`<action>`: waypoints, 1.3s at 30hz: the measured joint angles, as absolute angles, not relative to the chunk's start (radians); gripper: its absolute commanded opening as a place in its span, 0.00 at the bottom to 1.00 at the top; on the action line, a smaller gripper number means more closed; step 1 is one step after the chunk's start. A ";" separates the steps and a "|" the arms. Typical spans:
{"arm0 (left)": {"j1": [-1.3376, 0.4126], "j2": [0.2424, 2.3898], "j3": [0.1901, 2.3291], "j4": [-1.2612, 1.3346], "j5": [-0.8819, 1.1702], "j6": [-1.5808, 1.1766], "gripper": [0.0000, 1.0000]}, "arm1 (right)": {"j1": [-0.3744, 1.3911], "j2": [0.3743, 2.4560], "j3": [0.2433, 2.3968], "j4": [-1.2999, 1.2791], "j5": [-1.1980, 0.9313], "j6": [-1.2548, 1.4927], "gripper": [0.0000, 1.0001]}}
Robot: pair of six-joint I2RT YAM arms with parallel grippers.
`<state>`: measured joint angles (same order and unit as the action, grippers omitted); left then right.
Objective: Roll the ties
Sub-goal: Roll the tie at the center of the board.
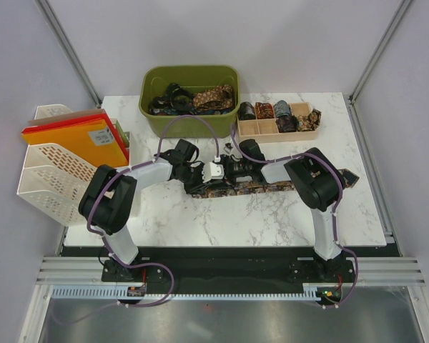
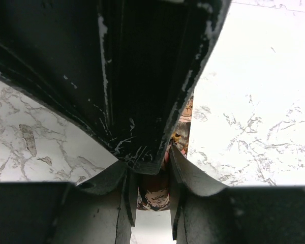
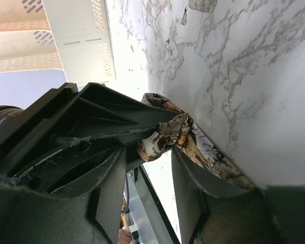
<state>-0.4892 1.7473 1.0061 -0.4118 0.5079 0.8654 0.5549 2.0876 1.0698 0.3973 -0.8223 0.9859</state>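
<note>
A dark tie with brown-gold paisley print lies across the middle of the marble table, its wide end at the right. My left gripper is at the tie's left end. In the left wrist view that gripper is shut on a bunched piece of the tie. My right gripper meets it from the right. In the right wrist view its jaws stand open with daylight between them, and a fold of the tie sits just past the fingertips, against the left gripper's finger.
A green bin with several loose ties stands at the back. A wooden tray with rolled ties is to its right. A white file rack with orange folders stands at the left edge.
</note>
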 measured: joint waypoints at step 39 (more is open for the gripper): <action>-0.416 1.622 0.958 -0.454 0.527 0.868 0.75 | 0.546 2.098 1.125 0.115 -0.760 0.765 0.00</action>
